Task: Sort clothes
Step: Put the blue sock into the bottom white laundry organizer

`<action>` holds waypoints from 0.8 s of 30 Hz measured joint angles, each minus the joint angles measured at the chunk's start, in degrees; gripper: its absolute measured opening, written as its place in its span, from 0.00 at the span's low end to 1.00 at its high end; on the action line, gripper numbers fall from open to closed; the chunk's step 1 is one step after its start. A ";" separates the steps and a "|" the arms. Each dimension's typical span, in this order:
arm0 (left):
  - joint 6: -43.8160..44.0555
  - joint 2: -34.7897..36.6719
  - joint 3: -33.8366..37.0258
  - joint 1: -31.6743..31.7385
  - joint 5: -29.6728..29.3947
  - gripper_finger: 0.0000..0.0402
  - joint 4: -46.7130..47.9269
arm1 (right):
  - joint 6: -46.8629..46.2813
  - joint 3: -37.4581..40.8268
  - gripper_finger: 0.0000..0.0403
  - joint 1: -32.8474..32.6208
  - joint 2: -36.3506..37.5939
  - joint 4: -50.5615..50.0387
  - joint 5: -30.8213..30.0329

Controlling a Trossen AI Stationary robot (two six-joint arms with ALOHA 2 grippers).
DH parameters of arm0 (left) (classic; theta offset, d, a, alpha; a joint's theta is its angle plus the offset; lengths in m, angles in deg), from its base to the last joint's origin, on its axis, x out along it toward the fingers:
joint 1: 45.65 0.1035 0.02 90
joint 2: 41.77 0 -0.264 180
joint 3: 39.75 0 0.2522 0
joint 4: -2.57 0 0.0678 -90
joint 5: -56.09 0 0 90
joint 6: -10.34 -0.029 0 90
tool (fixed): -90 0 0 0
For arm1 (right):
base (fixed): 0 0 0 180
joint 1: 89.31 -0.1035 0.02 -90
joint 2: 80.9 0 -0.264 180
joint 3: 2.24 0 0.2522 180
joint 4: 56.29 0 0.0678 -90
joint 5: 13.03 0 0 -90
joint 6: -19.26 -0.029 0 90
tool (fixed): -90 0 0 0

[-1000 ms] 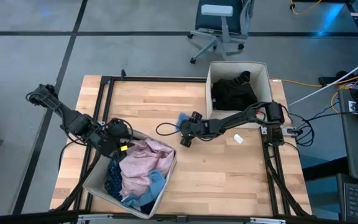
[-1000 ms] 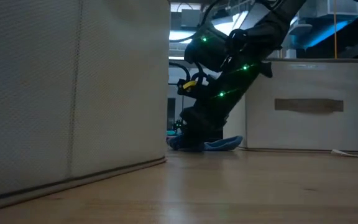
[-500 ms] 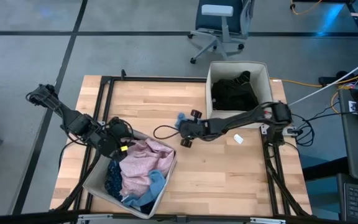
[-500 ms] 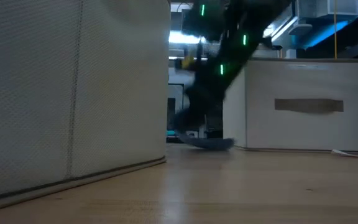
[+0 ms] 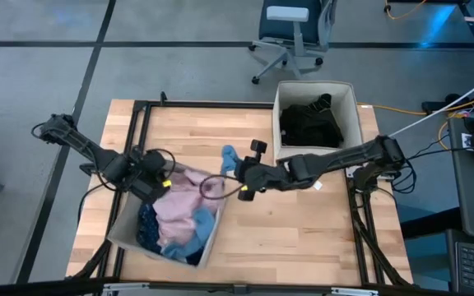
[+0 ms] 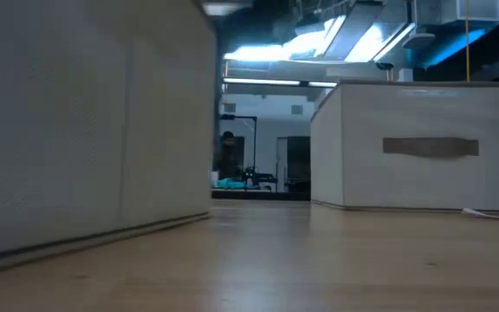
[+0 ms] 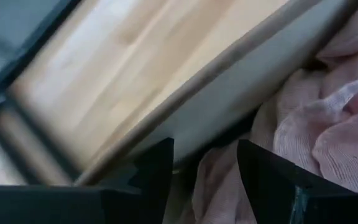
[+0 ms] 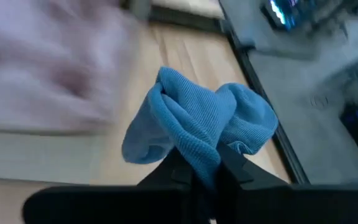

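Observation:
A small blue sock (image 8: pixel 197 124) hangs in the air, with my right gripper (image 5: pixel 234 164) shut on it over the table's middle, beside the left beige bin (image 5: pixel 120 234). That bin holds a pink top (image 5: pixel 179 201) and blue pieces (image 5: pixel 200 234). The right beige bin (image 5: pixel 280 123) at the far edge holds black pieces (image 5: pixel 311 123). My left gripper (image 7: pixel 204 155) stands open at the left bin's far-left wall (image 7: pixel 229 93). One finger is over the wall and the other over the pink top (image 7: pixel 316 137). I cannot tell whether it touches either. My right gripper pinches a bunched fold of the blue sock (image 8: pixel 199 158) between its two fingers, several layers together. The fingers slant downward toward the table's left. The sock is lifted clear of the table and bunches just beyond the fingertips.
Bare wood lies between the two bins (image 5: pixel 286 222). A small white item (image 5: pixel 318 186) lies under the right arm. Black frame rails (image 5: pixel 142 123) run along the table's edges. An office chair (image 5: pixel 290 33) stands beyond the far edge.
My right gripper has risen from the table with the blue sock and gone toward the left bin, leaving the low view. The sock is lifted clear of the wood. My left gripper has tipped downward at the left bin's wall, and that bin has shifted a little.

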 joint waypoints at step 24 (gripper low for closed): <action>9.70 0.59 -11.16 -8.73 5.26 0.43 11.36 | 19.28 -9.16 0.08 -4.30 -5.44 36.09 24.04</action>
